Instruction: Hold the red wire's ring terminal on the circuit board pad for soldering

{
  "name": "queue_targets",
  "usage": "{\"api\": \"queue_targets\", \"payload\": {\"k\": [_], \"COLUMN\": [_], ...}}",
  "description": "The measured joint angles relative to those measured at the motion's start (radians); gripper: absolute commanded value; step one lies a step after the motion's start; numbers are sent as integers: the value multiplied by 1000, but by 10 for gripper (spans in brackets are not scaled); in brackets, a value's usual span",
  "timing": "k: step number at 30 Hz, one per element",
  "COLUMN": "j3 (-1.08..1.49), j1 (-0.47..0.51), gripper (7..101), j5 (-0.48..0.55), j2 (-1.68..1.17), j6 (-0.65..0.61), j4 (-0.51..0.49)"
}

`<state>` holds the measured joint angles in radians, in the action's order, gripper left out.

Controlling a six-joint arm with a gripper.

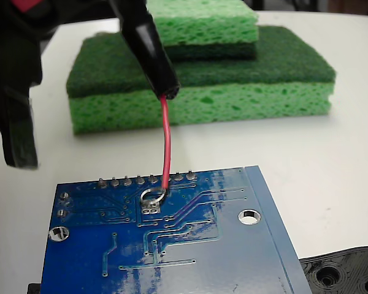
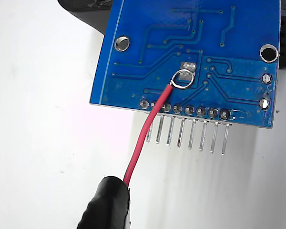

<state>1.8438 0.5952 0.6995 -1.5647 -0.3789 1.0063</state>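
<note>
The red wire [image 1: 166, 141] hangs from a black sleeve [image 1: 148, 49] that runs up into my black gripper [image 1: 49, 18] at the top left of the fixed view; the jaws themselves are hidden, and the wire stays up in their hold. Its ring terminal [image 1: 151, 197] rests on the blue circuit board [image 1: 190, 251], just in front of the pin row, overlapping the pin-side edge of the square silver pad [image 1: 151, 209]. In the wrist view the ring terminal [image 2: 183, 79] sits just below the pad [image 2: 188, 66], touching it, on the circuit board [image 2: 229, 43], with the red wire [image 2: 145, 138] rising from the sleeve [image 2: 107, 205].
Two stacked green sponges [image 1: 202, 92] lie behind the board on the white table [image 1: 331, 159]. A black plastic piece with holes [image 1: 346, 272] sits at the board's right front corner. Grey solder pins [image 2: 190, 131] stick out past the board's edge.
</note>
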Motion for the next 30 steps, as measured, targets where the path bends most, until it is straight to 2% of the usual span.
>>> {"api": "queue_targets", "payload": {"k": [15, 21, 30], "j3": [129, 282, 637], "j1": [-55, -138, -202], "gripper": [1003, 1003, 1003], "j5": [-61, -169, -364], "j2": [-230, -414, -799], "j6": [100, 218, 383], "j4": [-46, -150, -310]}}
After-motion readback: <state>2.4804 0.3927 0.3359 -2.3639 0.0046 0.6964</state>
